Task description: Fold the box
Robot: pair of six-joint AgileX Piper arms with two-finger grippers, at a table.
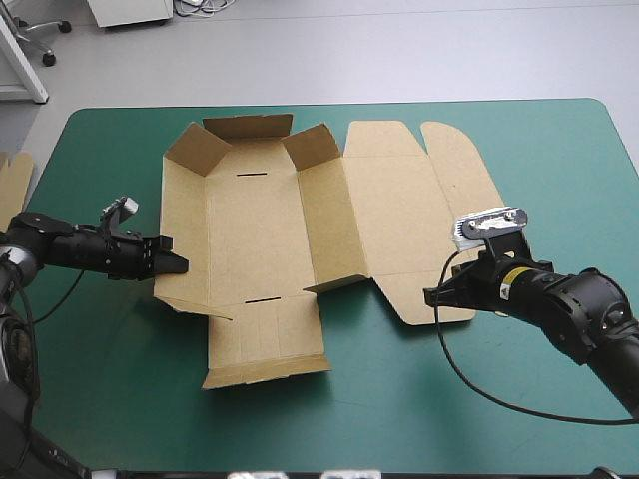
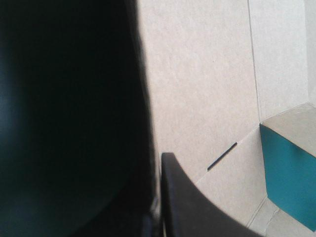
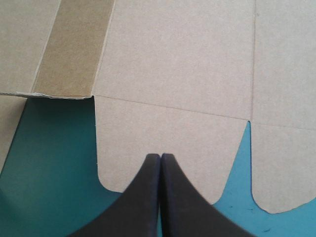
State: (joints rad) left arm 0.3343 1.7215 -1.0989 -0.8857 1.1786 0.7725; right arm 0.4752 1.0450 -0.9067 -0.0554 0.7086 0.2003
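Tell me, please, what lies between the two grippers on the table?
The brown box, partly folded, spans the stretch between the left gripper and right gripper; the high view shows it.

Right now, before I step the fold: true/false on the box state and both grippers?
1. The lid of the box lies flat on the teal-green cover. True.
2. The right gripper has its jaws wide open. False: they meet in a point over a rounded tab of the lid.
3. The left gripper is at the box's raised left wall. True.
4. The near flap is tucked upright. False: it lies nearly flat.
5. No other board is on the table. True: the spare board at the left edge is off the table.
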